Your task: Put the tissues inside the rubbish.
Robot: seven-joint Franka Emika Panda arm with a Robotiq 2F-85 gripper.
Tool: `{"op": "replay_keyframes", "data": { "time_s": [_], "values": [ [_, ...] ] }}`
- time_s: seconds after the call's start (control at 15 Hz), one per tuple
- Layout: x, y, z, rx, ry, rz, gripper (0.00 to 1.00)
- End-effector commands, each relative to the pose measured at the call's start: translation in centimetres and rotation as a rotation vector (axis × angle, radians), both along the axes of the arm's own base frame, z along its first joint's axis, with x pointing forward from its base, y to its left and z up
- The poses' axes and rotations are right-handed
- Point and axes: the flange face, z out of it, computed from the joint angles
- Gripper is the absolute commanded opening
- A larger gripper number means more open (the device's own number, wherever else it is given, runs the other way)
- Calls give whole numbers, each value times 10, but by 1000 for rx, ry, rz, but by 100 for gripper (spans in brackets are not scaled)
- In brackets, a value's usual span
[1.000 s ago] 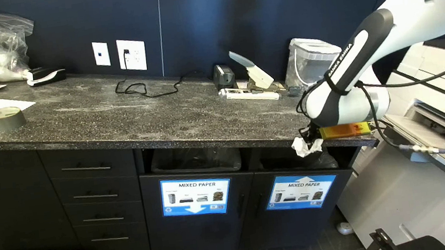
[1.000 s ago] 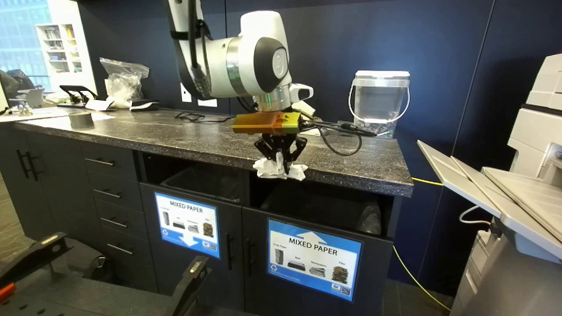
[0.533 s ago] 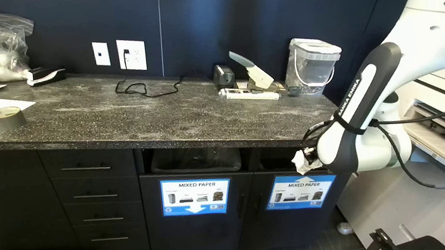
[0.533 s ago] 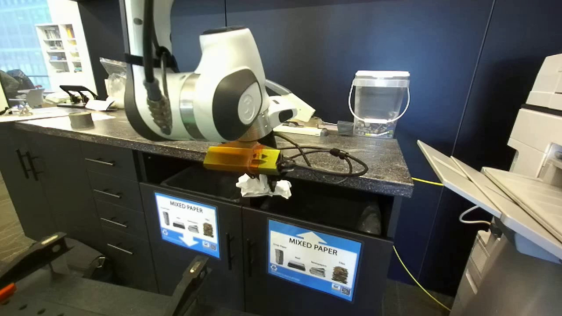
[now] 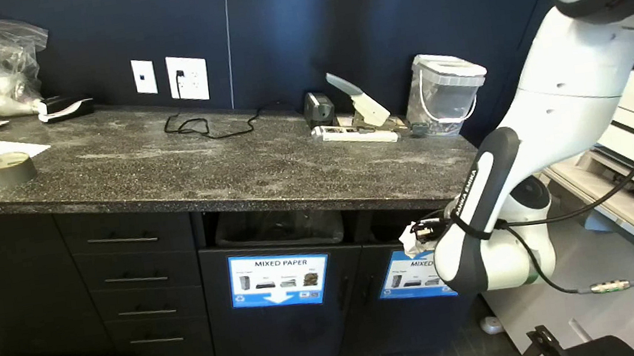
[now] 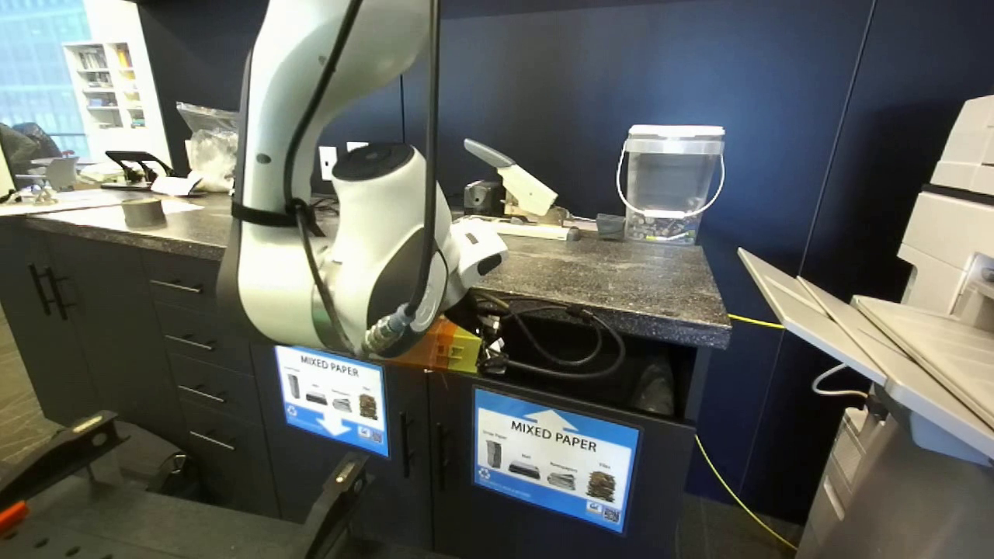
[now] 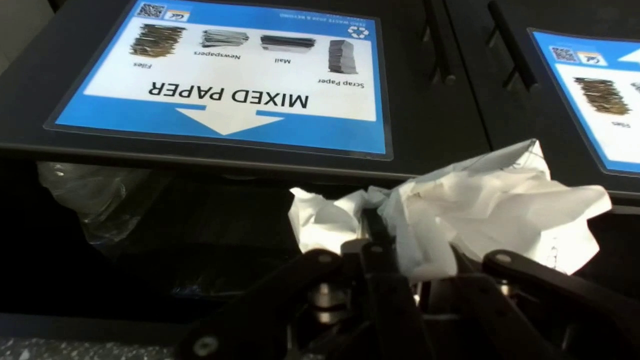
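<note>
Holding a tissue, with delivery seemingly the step in hand.
The gripper pinches the tissue, which bulges out either side; the next move probably calls for dipping into the bin close beside the gripper, then letting go.

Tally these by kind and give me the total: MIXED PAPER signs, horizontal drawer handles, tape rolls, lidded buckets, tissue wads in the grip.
MIXED PAPER signs: 2
Horizontal drawer handles: 4
Tape roll: 1
Lidded bucket: 1
Tissue wad, held: 1
Total: 9
</note>
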Motion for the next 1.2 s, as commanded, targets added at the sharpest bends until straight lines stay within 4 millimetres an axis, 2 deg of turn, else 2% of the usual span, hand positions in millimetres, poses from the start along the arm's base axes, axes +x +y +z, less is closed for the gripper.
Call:
{"op": "replay_keyframes", "data": {
  "time_s": [0.0,0.27,0.53,0.93,1.13],
  "values": [
    [30,-13,-30,-32,-70,-37,11],
    [61,-24,-48,-52,-122,-76,12],
    [81,-29,-65,-57,-170,-90,12],
    [77,-41,-87,-46,-296,-191,12],
    [77,-43,-95,-33,-388,-177,12]
  ]
}}
